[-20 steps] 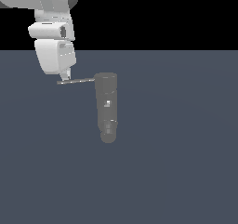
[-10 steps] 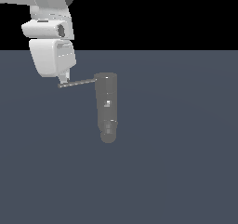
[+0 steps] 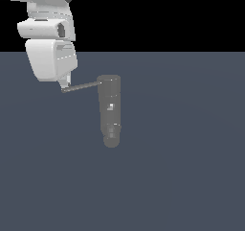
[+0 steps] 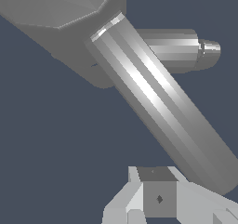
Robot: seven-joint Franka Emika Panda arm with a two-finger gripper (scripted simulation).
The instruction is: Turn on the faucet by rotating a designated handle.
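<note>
The gripper [image 3: 64, 85] hangs over the desk [image 3: 182, 177] near its far edge, toward the exterior view's left, with its fingertips right at the free tip of the handle [image 3: 82, 86]. Whether the jaws are spread or closed cannot be told: the arm's white body hides them from outside, and the wrist view shows only a pale finger block [image 4: 158, 197] close against the rod's end. The handle is a thin, straight, stiff rod, probably smooth and slick, so the outer tip looks like the best place to push or pinch, giving the most leverage about the cap. To the right, the faucet [image 3: 109, 111] stands upright on the desk, cap at the top and nozzle low down, pointing toward the exterior camera; it looks rigid and fixed.
</note>
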